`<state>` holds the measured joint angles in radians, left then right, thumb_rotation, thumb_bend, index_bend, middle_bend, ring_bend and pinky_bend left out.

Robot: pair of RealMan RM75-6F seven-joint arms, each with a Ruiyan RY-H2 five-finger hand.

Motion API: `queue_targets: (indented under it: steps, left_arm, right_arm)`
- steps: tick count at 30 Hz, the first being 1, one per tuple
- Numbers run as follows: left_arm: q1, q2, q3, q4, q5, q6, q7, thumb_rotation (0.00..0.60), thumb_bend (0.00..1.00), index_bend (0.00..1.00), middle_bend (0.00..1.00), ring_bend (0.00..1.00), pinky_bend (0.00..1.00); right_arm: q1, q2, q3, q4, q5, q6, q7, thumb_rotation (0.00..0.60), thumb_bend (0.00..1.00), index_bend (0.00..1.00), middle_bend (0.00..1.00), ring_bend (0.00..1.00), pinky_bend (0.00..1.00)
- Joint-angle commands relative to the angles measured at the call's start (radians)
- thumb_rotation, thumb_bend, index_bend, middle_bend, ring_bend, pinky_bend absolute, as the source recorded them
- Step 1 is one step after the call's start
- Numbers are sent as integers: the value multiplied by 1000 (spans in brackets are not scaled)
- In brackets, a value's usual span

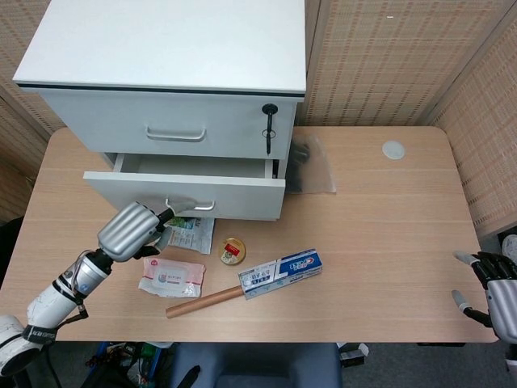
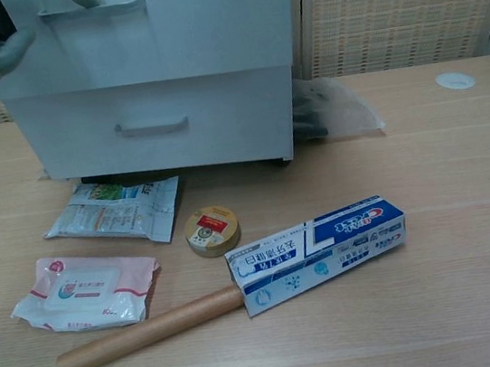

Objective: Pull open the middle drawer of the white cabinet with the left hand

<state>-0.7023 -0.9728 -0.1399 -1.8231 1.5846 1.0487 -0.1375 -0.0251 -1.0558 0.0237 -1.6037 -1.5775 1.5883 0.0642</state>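
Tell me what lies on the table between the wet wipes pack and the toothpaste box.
In the chest view, the small round tin lies between the wet wipes pack and the toothpaste box, nearer the cabinet; the cardboard tube runs below.

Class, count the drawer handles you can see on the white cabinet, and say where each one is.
3: top drawer handle, middle drawer handle held by the left robot hand, and bottom drawer handle, visible only in the chest view.

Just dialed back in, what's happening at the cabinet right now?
The left hand grips the handle of the middle drawer of the white cabinet. That drawer stands partly pulled out, past the shut top drawer. The right hand rests open at the wooden table's right edge, holding nothing.
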Motion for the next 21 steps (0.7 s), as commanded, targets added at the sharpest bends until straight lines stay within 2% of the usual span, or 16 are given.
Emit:
queue_targets:
  steps: [1, 21]
  left_arm:
    - [10, 18, 10, -25, 16, 11, 13, 600, 677, 208, 964, 1000, 1000]
    - [84, 101, 74, -159, 119, 75, 90, 600, 678, 232, 955, 990, 1000]
  right_arm:
    - [0, 0, 0, 0, 0, 0, 0, 600, 236, 243, 306, 192, 167]
    - [-2, -4, 1, 12, -1, 2, 12, 600, 236, 243, 306, 192, 167]
